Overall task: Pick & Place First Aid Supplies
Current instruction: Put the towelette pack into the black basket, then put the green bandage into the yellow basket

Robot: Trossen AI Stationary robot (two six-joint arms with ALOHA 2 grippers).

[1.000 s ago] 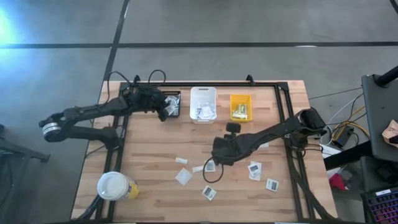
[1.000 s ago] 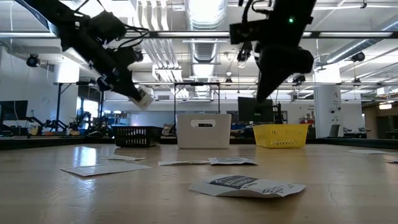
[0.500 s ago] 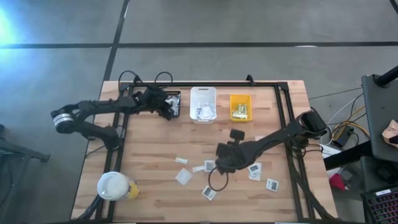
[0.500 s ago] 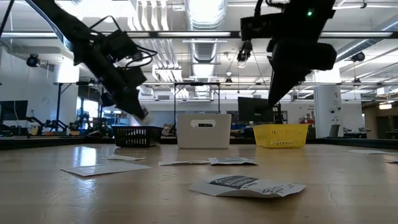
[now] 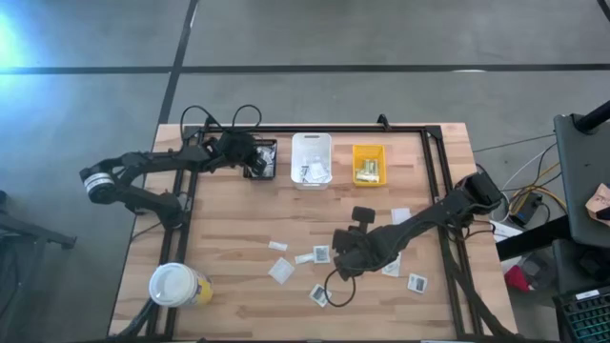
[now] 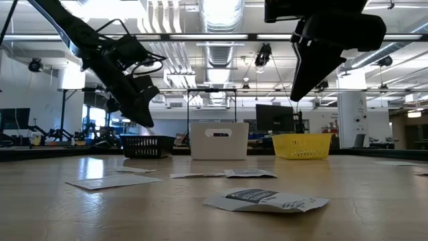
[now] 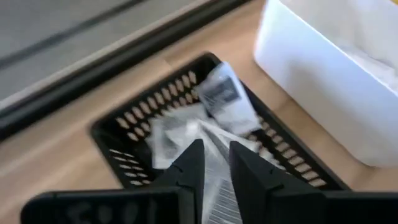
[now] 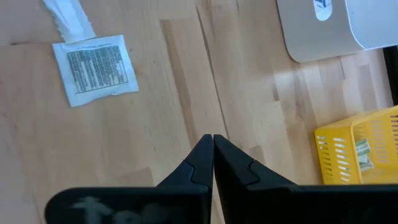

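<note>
Several small flat packets lie loose on the near half of the table, among them a white printed square (image 5: 319,295) (image 6: 267,199), another (image 5: 322,252) (image 8: 99,68) and a plain one (image 5: 281,271). My left gripper (image 5: 255,164) (image 7: 215,167) hangs just above the black bin (image 5: 264,159) (image 7: 155,124), open by a narrow gap. White packets (image 7: 224,96) lie inside that bin. My right gripper (image 5: 341,265) (image 8: 213,142) is shut, holds nothing, and hovers above the wood among the loose packets.
The white bin (image 5: 312,159) and the yellow bin (image 5: 369,164) stand in a row beside the black one along the far side. A white-lidded cup (image 5: 174,284) stands at the near left corner. More packets (image 5: 416,282) lie near the right rail.
My left gripper, carrying a white packet a second ago, has moved down and toward the black bin; the packet no longer shows at its tips. My right gripper, shut throughout, has travelled toward the table's near edge, over the scattered packets.
</note>
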